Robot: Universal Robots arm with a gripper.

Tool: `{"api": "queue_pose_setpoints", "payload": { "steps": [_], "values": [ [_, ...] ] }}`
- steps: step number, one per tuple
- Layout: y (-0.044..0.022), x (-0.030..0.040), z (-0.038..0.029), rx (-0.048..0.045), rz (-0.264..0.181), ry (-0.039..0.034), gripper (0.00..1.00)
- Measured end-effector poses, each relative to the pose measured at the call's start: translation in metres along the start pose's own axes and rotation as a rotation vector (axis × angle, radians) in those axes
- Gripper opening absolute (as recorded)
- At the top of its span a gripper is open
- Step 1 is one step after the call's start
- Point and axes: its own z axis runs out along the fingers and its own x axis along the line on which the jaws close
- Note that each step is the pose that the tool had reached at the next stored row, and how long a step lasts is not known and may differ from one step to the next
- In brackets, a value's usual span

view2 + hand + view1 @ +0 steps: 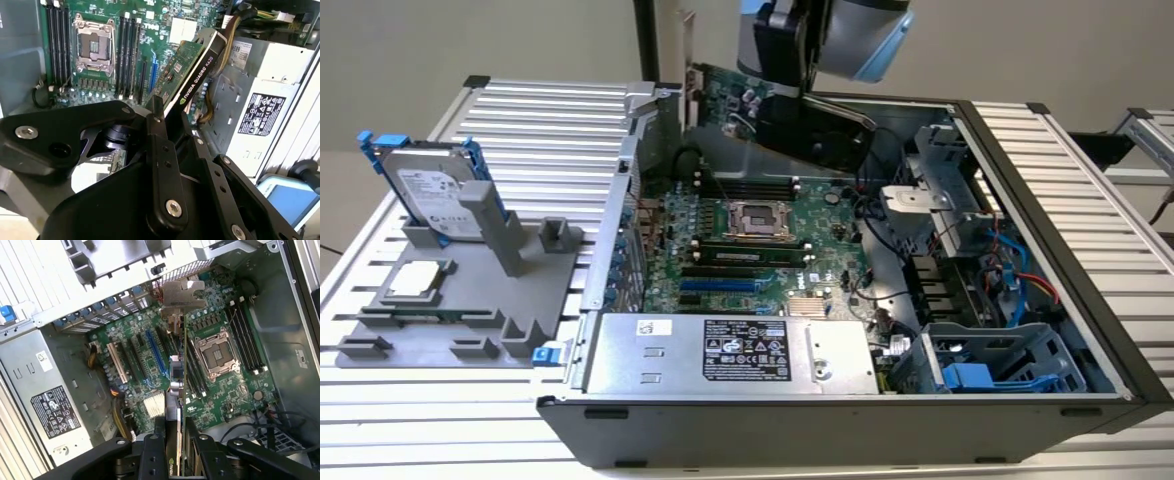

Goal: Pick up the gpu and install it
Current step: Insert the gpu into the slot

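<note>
Exterior view sits high and back, angled down on the open case [854, 440] on the table [547, 130], with the whole chassis in shot. Both wrist views ride close, looking down past the end effector [172, 115] and gpu [185, 65] into the case. All three views share the socket [754, 220] and power supply [720, 350].

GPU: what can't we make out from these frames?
- Exterior view: the arm overlaps the top of the gpu, hiding the grip.
- Second wrist view: the gripper covers the gpu's near end.
- First wrist view: the gpu is seen edge-on, so its faces are hidden, and so is the motherboard slot beneath it.
</note>
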Motion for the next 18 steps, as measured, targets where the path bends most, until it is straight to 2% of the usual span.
{"api": "queue_pose_setpoints", "payload": {
  "steps": [18],
  "values": [
    [0.0000, 0.0000, -0.0002, -0.0012, -0.161, -0.0087, 0.00]
  ]
}}
